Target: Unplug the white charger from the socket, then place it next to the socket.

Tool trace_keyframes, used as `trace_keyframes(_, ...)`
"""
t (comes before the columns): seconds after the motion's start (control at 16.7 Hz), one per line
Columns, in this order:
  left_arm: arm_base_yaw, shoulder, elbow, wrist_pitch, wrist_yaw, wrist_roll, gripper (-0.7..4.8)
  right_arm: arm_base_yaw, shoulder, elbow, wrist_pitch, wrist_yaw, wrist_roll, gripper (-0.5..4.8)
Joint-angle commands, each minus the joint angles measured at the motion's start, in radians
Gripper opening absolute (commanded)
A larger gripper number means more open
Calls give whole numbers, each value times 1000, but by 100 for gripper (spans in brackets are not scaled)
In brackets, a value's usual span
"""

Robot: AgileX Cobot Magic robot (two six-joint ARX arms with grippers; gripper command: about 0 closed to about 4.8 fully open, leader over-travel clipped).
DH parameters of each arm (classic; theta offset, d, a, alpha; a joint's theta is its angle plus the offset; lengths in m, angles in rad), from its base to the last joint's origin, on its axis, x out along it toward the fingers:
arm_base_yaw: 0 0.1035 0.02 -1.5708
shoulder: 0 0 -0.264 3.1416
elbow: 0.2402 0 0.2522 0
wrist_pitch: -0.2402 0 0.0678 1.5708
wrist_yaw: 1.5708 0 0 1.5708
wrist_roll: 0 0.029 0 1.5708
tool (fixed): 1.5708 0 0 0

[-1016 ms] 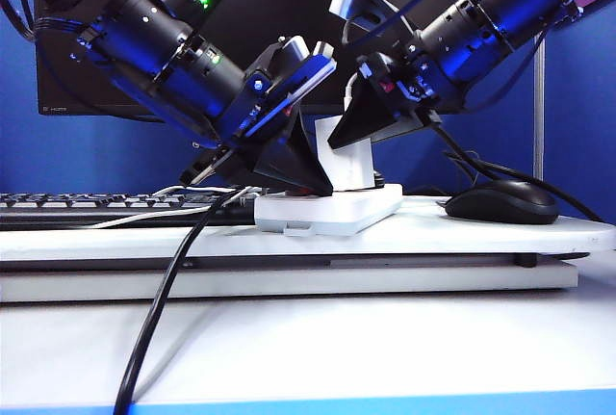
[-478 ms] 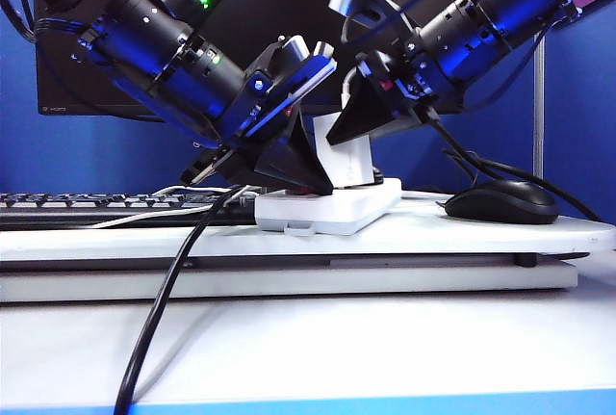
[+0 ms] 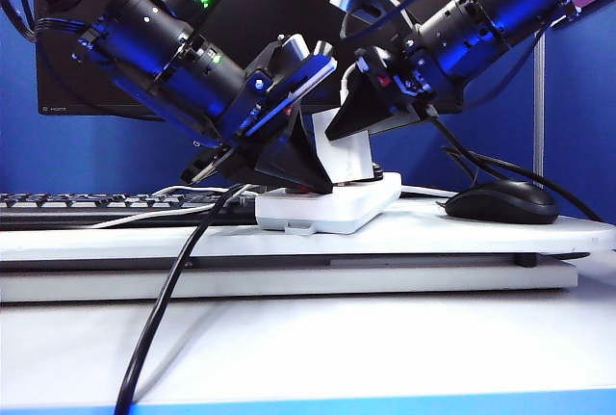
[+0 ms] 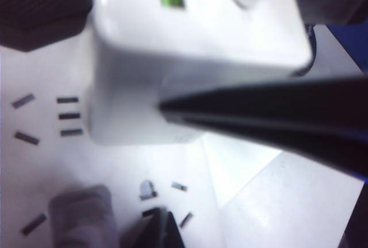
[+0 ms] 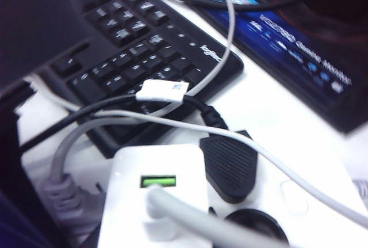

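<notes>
Exterior view: white charger (image 3: 348,160) tilted, partly out of socket (image 3: 332,205), mid-table. Left end effector (image 3: 289,176) clenched, pressing socket; right end effector (image 3: 358,124) grasping charger. Probably light, rigid, slippery: best pinched across flat sides.

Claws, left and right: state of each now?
Left claw: shut, pressing on the socket.
Right claw: closed on the white charger.

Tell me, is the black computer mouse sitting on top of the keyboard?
No. The mouse rests on the white board, far right of the keyboard.
</notes>
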Motion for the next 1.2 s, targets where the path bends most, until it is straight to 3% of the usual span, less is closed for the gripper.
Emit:
trace_keyframes(0.06,-3,24,-14,-104,-24,0,-5,10,-39,29,193,-64,85,-1)
trace_keyframes(0.12,-3,28,-14,-99,-24,0,-5,10,-42,29,182,-49,6,-1)
trace_keyframes(0.6,-3,30,-14,-52,-23,3,-5,8,-47,31,191,93,56,-1)
trace_keyframes(0.78,-3,14,-14,50,3,0,-5,-5,-99,31,163,146,134,-1)
trace_keyframes(1.2,-3,-95,26,129,-19,1,-5,-20,-233,31,-157,194,278,-1)
